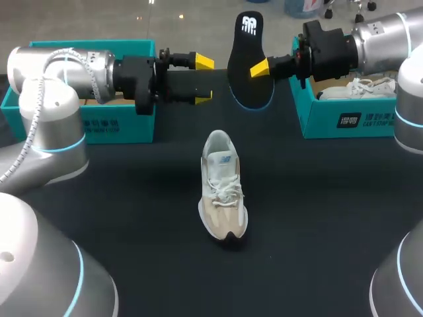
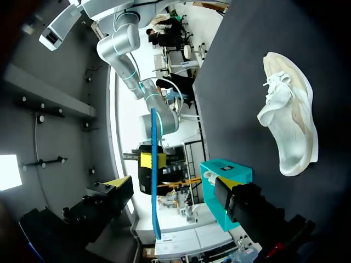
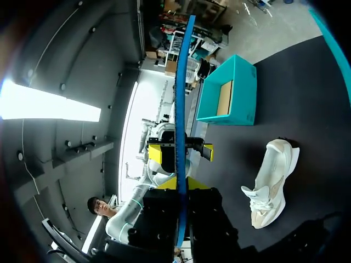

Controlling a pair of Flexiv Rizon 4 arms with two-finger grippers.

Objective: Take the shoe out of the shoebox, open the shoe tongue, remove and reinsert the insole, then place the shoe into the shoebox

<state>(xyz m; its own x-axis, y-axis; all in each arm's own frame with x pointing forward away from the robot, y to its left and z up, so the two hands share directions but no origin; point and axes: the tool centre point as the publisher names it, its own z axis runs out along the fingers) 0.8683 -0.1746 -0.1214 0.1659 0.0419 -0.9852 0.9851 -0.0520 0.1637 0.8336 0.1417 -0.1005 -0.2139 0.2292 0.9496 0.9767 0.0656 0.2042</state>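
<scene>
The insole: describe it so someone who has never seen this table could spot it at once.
Look at the far side of the dark table, just beside the teal shoebox at the right. There the right gripper holds up a flat black insole with a blue edge. Unlike the cream and white sneaker lying on the table, it is thin, dark and off the surface.
</scene>
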